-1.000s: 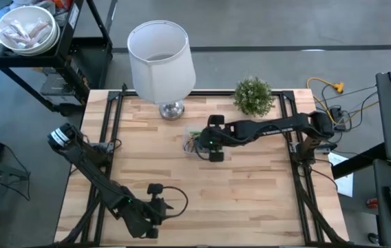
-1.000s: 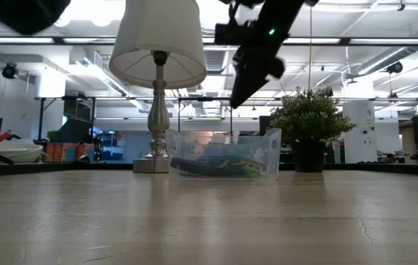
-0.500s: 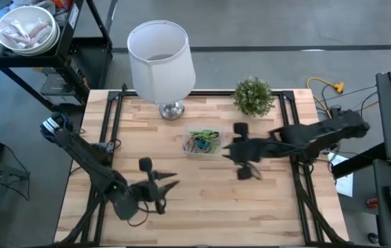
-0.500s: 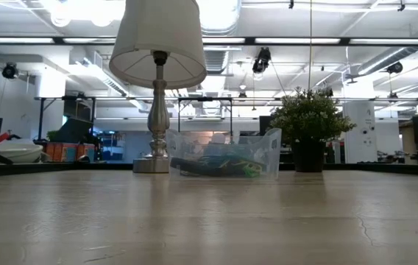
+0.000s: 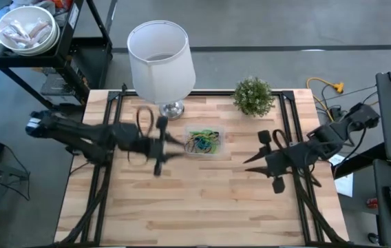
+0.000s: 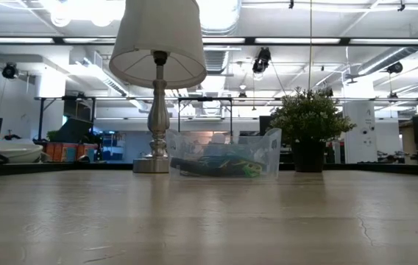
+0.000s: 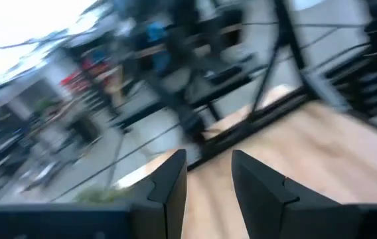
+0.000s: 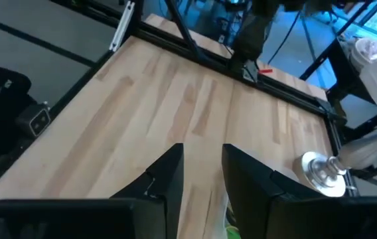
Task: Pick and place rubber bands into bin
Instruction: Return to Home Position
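The bin point(image 5: 202, 142) is a small clear tub standing on the wooden table in front of the lamp, also visible in the low view as the bin point(image 6: 224, 155). The rubber bands point(image 5: 203, 143) lie tangled inside it, green, tan and dark; the low view shows these rubber bands point(image 6: 216, 168) on its floor. My left gripper point(image 5: 176, 143) hovers just left of the bin, open and holding nothing; its wrist view is blurred around the left gripper point(image 7: 208, 179). My right gripper point(image 5: 252, 160) is off to the bin's right and nearer the near edge, open and holding nothing, also seen as the right gripper point(image 8: 203, 174).
A white lamp point(image 5: 160, 58) stands behind the bin on a silver base point(image 5: 171, 109). A potted plant point(image 5: 253, 95) sits at the far edge to the right. A white bowl point(image 5: 25, 29) rests on a cart beyond the table's left. Bare wood point(image 5: 195, 207) fills the near half.
My right gripper has drawn back from above the bin toward the table's right and near edge, leaving the low view. My left arm has swung up from the near-left corner toward the far side and now reaches to the bin's left. The bin has stayed put.
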Controlling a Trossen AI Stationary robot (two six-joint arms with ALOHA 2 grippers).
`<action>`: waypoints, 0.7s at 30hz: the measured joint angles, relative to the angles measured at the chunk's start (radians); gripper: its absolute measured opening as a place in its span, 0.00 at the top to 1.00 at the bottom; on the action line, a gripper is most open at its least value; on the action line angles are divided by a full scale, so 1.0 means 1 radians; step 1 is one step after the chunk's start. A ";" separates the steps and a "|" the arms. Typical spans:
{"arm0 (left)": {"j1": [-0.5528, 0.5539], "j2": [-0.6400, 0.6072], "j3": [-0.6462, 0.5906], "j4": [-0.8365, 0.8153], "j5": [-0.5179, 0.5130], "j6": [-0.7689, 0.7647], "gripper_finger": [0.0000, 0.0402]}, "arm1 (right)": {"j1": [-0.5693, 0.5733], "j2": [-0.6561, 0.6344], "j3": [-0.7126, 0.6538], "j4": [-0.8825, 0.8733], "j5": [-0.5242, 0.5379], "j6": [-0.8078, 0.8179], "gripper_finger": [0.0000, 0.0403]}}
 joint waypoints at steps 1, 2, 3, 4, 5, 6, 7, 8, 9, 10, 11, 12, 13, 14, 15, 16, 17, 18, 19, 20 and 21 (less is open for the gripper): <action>0.035 -0.015 -0.003 -0.010 0.002 -0.001 0.74 | 0.001 -0.015 -0.008 -0.001 0.004 -0.001 0.76; 0.067 -0.032 -0.008 -0.027 0.006 -0.002 0.74 | 0.002 -0.033 -0.019 0.000 0.013 -0.001 0.76; 0.098 -0.051 -0.016 -0.045 0.014 -0.002 0.74 | 0.004 -0.057 -0.033 -0.001 0.032 -0.001 0.76; 0.126 -0.071 -0.021 -0.066 0.030 -0.002 0.74 | 0.004 -0.086 -0.048 -0.002 0.052 -0.001 0.76; 0.154 -0.092 -0.026 -0.086 0.052 -0.003 0.74 | 0.004 -0.118 -0.065 -0.003 0.071 -0.001 0.77; 0.182 -0.115 -0.032 -0.098 0.073 -0.003 0.74 | 0.004 -0.155 -0.084 -0.003 0.088 -0.001 0.77; 0.208 -0.142 -0.040 -0.105 0.094 -0.004 0.74 | 0.004 -0.196 -0.106 -0.002 0.103 0.000 0.77; 0.232 -0.171 -0.053 -0.104 0.114 -0.006 0.74 | 0.003 -0.239 -0.129 -0.001 0.110 -0.001 0.78; 0.256 -0.202 -0.067 -0.102 0.131 -0.012 0.74 | 0.003 -0.284 -0.151 0.002 0.112 -0.003 0.78; 0.277 -0.235 -0.082 -0.101 0.139 -0.025 0.74 | 0.003 -0.333 -0.176 0.013 0.114 -0.010 0.78; 0.298 -0.265 -0.098 -0.100 0.144 -0.041 0.74 | 0.003 -0.379 -0.201 0.030 0.122 -0.017 0.79; 0.318 -0.293 -0.116 -0.100 0.144 -0.059 0.74 | 0.003 -0.424 -0.227 0.050 0.136 -0.024 0.79; 0.338 -0.322 -0.135 -0.100 0.144 -0.079 0.74 | 0.003 -0.469 -0.254 0.077 0.152 -0.030 0.79; 0.357 -0.349 -0.155 -0.101 0.144 -0.098 0.74 | 0.003 -0.513 -0.282 0.109 0.176 -0.032 0.80; 0.374 -0.375 -0.175 -0.101 0.144 -0.120 0.74 | 0.003 -0.556 -0.312 0.140 0.200 -0.034 0.80; 0.391 -0.399 -0.197 -0.099 0.144 -0.145 0.74 | 0.003 -0.600 -0.345 0.174 0.216 -0.036 0.80; 0.404 -0.423 -0.221 -0.088 0.143 -0.164 0.74 | 0.003 -0.638 -0.376 0.205 0.218 -0.042 0.80; 0.413 -0.448 -0.250 -0.069 0.142 -0.180 0.74 | 0.003 -0.673 -0.407 0.228 0.206 -0.056 0.79; 0.420 -0.470 -0.280 -0.051 0.143 -0.185 0.74 | 0.002 -0.706 -0.435 0.236 0.172 -0.074 0.79; 0.424 -0.488 -0.312 -0.025 0.143 -0.189 0.74 | 0.003 -0.734 -0.459 0.233 0.120 -0.091 0.79; 0.429 -0.507 -0.345 0.005 0.143 -0.194 0.74 | 0.003 -0.762 -0.481 0.233 0.059 -0.109 0.79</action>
